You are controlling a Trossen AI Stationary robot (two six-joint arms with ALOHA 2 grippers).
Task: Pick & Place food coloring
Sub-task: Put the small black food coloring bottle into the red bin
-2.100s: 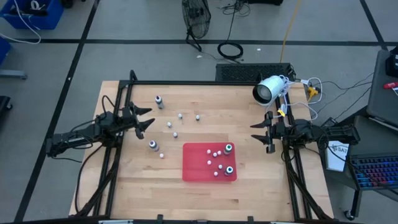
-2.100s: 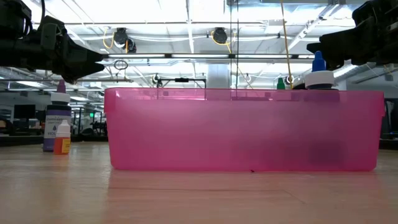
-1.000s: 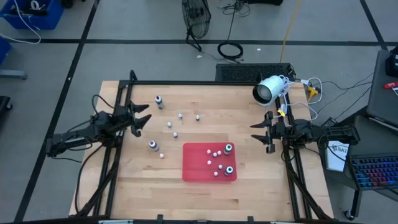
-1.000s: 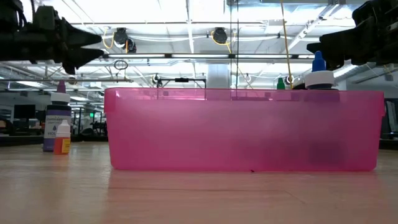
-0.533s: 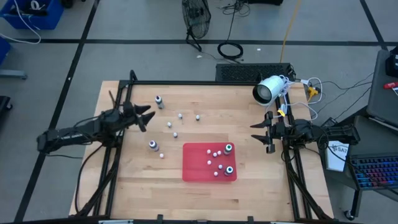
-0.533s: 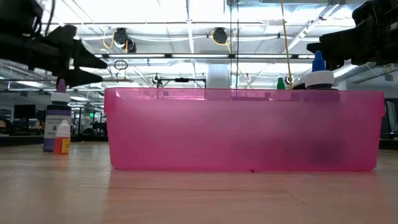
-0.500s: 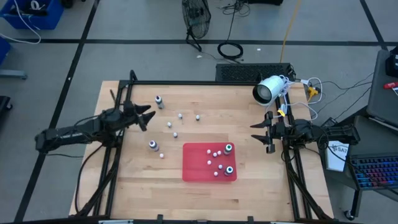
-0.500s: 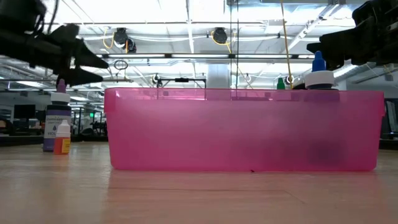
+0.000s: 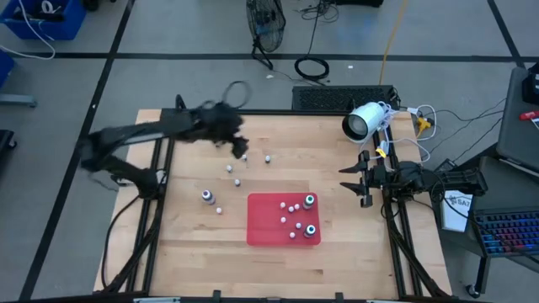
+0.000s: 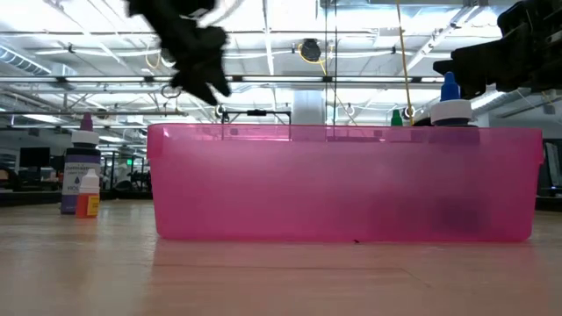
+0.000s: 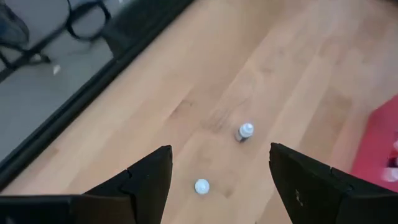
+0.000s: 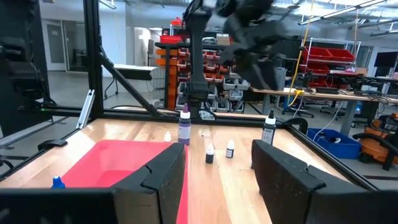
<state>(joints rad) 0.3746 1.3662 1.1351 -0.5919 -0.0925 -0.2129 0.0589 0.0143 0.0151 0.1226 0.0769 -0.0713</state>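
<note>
Red tray [image 9: 268,220], 6 o'clock on the table: several food coloring bottles [image 9: 310,200] inside. Loose bottles stand at 9 to 11 o'clock on bare wood. Left gripper [image 9: 238,145], 11 o'clock, above two small bottles [image 11: 246,131], fingers spread, empty. Right gripper [image 9: 352,180], 3 o'clock edge, parted, empty.

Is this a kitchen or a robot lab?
Most likely a robot lab or workshop. A wooden table sits in a black metal frame, storage shelves with red bins stand behind it, and cables lie on the grey floor.
</note>
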